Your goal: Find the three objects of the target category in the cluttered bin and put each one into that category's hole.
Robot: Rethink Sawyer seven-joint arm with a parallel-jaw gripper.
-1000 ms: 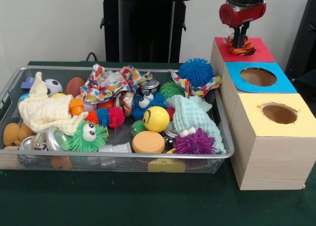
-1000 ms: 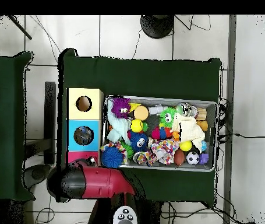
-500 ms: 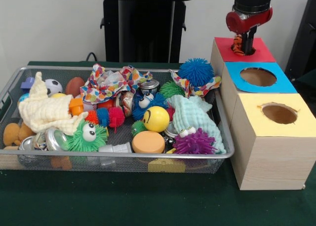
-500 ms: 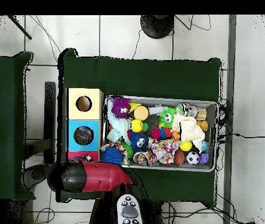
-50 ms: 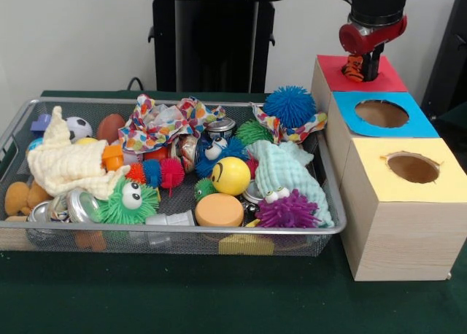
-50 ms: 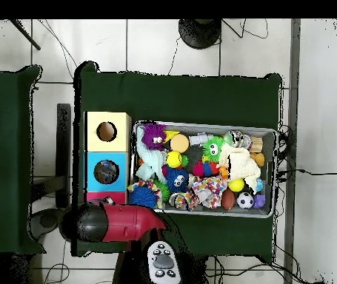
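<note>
The tool point(image 5: 363, 65) hangs over the red-topped box point(image 5: 330, 71), clamped on a small orange-and-black striped toy point(image 5: 354, 66) that sits at the hole in the red top. A second ago the toy sat low in the red hole with the tool pressed down around it; since then the arm point(image 6: 119, 224) has come down a little and shifted slightly right in the front view, and the toy is still at the mouth of the hole. In the overhead view the arm's red body has slid left and covers most of the red top.

Nothing in the bin point(image 5: 14, 126) has moved. One wire-mesh bin sits on the green worktop point(image 5: 182, 297), with three wooden boxes in a row touching each other beside it: red-topped, blue-topped point(image 5: 419, 126) and yellow-topped point(image 5: 405, 210), each with one round hole. Among the clutter are two pale cloths, cream point(image 5: 66, 162) and mint point(image 5: 288, 170), two patterned cloths point(image 5: 164, 122), one blue spiky ball point(image 5: 290, 105), one yellow smiley ball point(image 5: 230, 175) and one orange disc point(image 5: 219, 210).
</note>
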